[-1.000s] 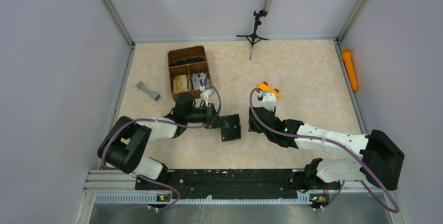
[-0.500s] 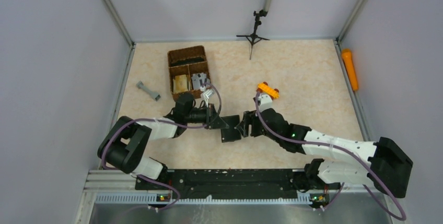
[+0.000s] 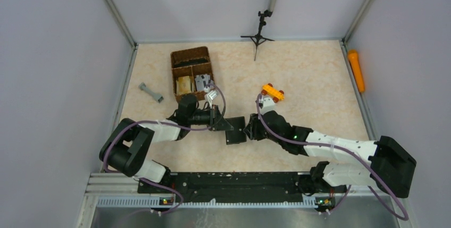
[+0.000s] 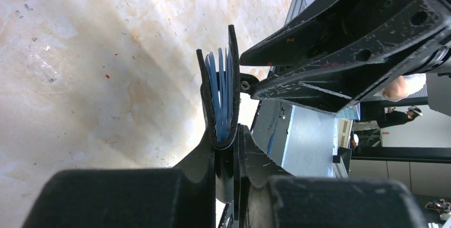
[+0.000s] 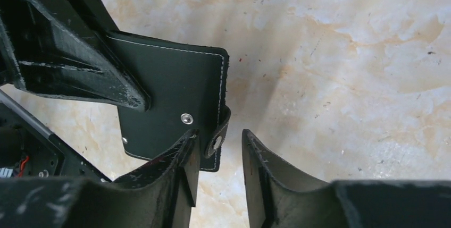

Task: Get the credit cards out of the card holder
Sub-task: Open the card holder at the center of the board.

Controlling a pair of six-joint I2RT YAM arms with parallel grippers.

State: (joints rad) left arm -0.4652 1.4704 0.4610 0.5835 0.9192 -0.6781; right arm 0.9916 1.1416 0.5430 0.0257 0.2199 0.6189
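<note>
1. Left: my left gripper (image 3: 222, 124) is closed almost fully on the fold edge of the card holder (image 3: 235, 131). It holds the card holder mid-table, between the two arms.
2. Right: my right gripper (image 3: 249, 128) stands part-open. Its jaws straddle the snap tab (image 5: 217, 142) and grip nothing.

Hazards, as I judge them:
- The left pinch covers only a narrow strip. A pull on the tab could twist the holder or drag it out of the jaws.
- Closing on the tab would take the cover, not the cards.

View differences:
- Left wrist: shows the blue cards (image 4: 217, 95) fanned between the covers. No other view shows them.
- Right wrist: shows the tab and the stud (image 5: 186, 118).
- Top external: shows only a black square between the grippers.
</note>
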